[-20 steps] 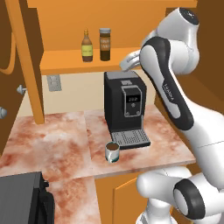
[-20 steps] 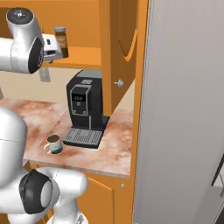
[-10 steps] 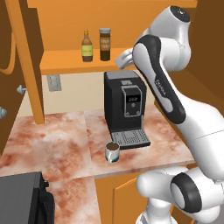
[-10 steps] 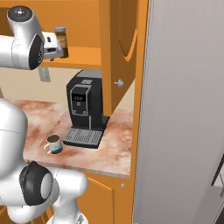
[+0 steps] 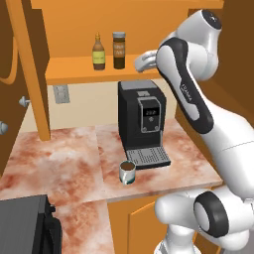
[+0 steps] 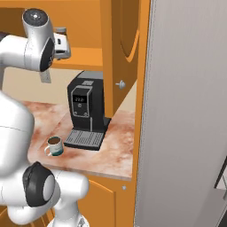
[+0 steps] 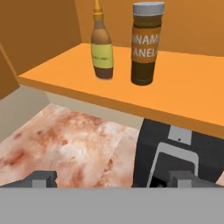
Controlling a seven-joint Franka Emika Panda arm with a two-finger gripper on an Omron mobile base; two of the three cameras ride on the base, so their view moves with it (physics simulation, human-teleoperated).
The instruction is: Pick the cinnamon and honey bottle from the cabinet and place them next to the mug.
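On the cabinet's orange shelf board (image 7: 183,89) the slim amber honey bottle (image 7: 102,43) stands left of the dark brown cinnamon jar (image 7: 146,43), both upright and a small gap apart. In the left base view the honey bottle (image 5: 98,52) and the cinnamon (image 5: 119,50) stand on the shelf (image 5: 74,68). My gripper (image 7: 113,179) hangs open and empty in front of the shelf edge, at about the jar's level. From the side, the gripper (image 5: 139,61) sits in front of the cinnamon. The pale mug (image 5: 127,172) with a dark inside rests on the counter in front of the coffee machine.
A black coffee machine (image 5: 141,119) stands under the shelf, directly below my hand. The marbled counter (image 5: 59,158) spreads to the left of the mug. A brown cabinet door (image 6: 122,48) hangs open at the right, and a tall grey panel (image 6: 186,111) lies beyond it. A dark appliance (image 5: 25,225) sits at the counter's front left.
The arm's elbow has swung more upright, and the hand has crept a little left and up toward the shelf front. The jaws have stayed open.
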